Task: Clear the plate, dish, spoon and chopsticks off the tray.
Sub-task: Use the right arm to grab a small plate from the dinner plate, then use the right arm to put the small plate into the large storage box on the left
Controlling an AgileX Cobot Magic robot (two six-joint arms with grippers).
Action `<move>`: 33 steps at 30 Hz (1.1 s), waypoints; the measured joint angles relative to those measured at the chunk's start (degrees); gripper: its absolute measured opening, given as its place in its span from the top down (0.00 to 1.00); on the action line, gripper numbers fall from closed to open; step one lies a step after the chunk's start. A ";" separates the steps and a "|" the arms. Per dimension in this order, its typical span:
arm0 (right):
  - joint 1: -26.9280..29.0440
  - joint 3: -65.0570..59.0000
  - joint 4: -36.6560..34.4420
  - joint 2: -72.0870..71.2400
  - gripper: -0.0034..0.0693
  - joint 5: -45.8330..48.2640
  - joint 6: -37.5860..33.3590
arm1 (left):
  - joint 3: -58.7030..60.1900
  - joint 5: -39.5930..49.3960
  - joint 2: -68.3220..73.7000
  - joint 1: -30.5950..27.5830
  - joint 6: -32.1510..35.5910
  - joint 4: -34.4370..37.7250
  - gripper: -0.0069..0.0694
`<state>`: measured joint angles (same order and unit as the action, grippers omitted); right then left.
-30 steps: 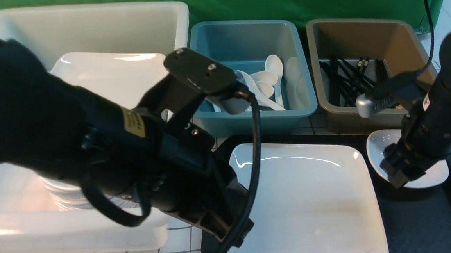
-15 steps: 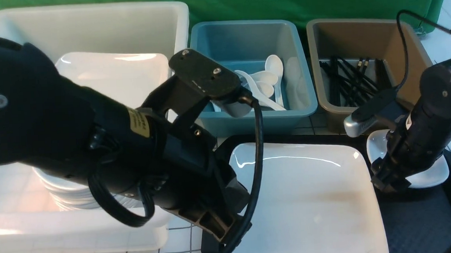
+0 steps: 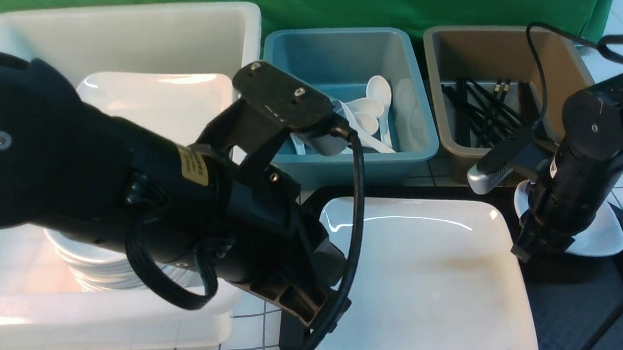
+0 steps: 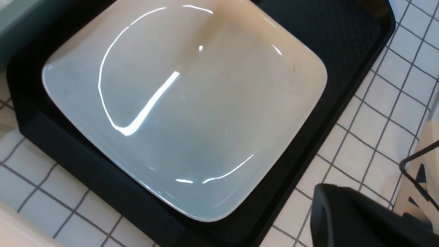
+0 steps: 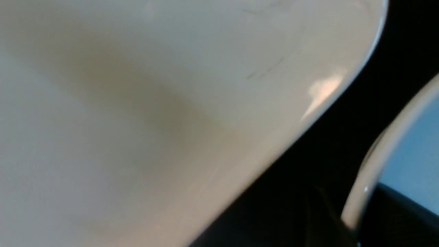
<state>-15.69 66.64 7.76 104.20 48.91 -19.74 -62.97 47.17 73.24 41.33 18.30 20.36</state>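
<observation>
- Black right gripper low at the edge of the small white rounded-square dish; partly open, closing on the rim.
- Dish on the black textured plastic tray, far right corner, beside the large glossy white square plate.
- Seemingly done: white spoons in blue tub, black chopsticks in brown tub; plate, dish left.

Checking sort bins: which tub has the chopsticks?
The brown tub, rightmost: black chopsticks lie in it. The blue tub holds spoons; the white tub holds plates.
</observation>
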 joint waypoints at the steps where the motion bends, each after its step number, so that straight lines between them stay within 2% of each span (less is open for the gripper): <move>1: 0.00 0.65 -0.38 -0.53 0.74 1.89 0.00 | 0.00 -0.29 0.00 0.00 0.00 -0.05 0.91; 5: 0.13 2.75 -4.49 -5.68 0.89 9.17 0.00 | 0.00 -1.79 0.00 0.00 -0.63 -1.26 0.91; 8: 0.15 4.42 -9.24 -10.45 0.90 12.68 -1.27 | 0.00 -3.06 0.00 0.00 -2.81 -4.19 0.91; 13: -0.05 10.50 -19.91 -18.43 0.90 13.69 -3.38 | -1.68 -3.17 0.07 -0.31 -10.84 -13.68 0.91; 15: -1.78 15.29 -27.00 -20.70 0.90 13.63 -7.19 | -4.38 -1.76 0.13 -2.40 -15.09 -18.03 0.91; 19: -9.40 22.01 -33.39 -19.61 0.90 12.37 -10.36 | -8.51 1.38 -0.35 -9.74 -17.20 -19.95 0.91; 24: -21.85 30.89 -33.86 -12.61 0.90 8.24 -11.24 | -9.10 5.20 -4.56 -22.71 -22.26 -20.02 0.91; 25: -22.75 31.25 -33.89 -11.83 0.90 8.04 -11.30 | -9.02 5.20 -4.58 -23.29 -22.26 -20.36 0.91; 26: -26.31 34.49 -33.89 -8.12 0.90 6.02 -11.49 | -7.93 5.50 -7.29 -28.37 -24.38 -20.36 0.91; 33: -34.40 46.00 -31.96 6.00 0.90 0.77 -11.60 | -0.50 5.92 -16.77 -43.52 -26.81 -20.36 0.91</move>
<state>-50.09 112.65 -24.20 110.21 49.68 -31.34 -63.47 53.08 56.47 -2.19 -8.51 0.00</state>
